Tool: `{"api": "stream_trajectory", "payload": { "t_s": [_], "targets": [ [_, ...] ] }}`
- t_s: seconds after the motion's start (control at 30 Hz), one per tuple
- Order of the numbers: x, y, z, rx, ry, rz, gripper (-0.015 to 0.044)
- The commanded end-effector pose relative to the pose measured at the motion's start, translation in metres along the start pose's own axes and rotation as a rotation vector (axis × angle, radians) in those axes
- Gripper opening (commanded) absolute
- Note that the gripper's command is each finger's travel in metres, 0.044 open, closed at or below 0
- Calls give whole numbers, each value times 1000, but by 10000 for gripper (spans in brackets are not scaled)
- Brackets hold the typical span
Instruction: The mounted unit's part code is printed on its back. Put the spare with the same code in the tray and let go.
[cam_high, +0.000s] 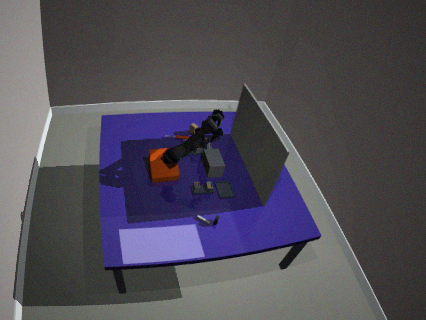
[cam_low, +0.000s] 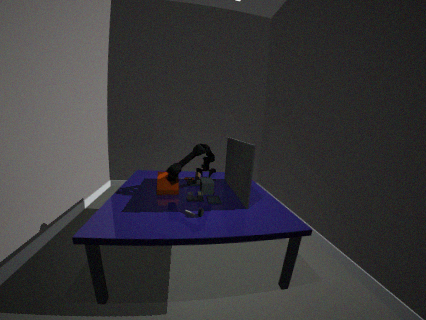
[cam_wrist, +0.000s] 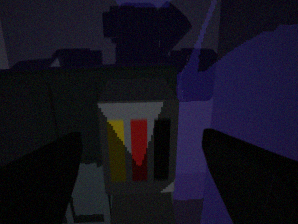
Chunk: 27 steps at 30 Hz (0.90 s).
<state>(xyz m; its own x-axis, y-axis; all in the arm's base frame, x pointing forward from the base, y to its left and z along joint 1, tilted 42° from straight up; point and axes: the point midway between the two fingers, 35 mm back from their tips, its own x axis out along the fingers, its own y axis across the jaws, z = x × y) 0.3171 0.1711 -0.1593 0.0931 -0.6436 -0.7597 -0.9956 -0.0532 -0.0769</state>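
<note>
Two dark fingers of the gripper (cam_wrist: 145, 180), parted and grasping nothing, frame a grey spare (cam_wrist: 137, 145) with yellow, red and black stripes, beyond which the tray (cam_high: 224, 189) lies near the panel (cam_high: 257, 142).

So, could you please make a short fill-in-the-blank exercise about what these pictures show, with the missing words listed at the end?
1. In the wrist view, the label shows three stripes: yellow, ____ and black.
2. The arm's base is a block of ____ colour.
3. The tall grey panel stands on a table whose top is ____.
4. The end effector is open and holds ____.

Missing words: red; orange; blue; nothing
</note>
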Motion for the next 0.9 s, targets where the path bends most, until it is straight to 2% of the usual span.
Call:
{"api": "stream_trajectory", "payload": {
  "t_s": [0.0, 0.5, 0.67, 0.87],
  "targets": [
    [7, 2, -1, -8, 7, -2, 300],
    [24, 3, -1, -8, 9, -2, 300],
    [23, 2, -1, -1, 4, 2, 169],
    [23, 2, -1, -1, 4, 2, 129]
  ]
}}
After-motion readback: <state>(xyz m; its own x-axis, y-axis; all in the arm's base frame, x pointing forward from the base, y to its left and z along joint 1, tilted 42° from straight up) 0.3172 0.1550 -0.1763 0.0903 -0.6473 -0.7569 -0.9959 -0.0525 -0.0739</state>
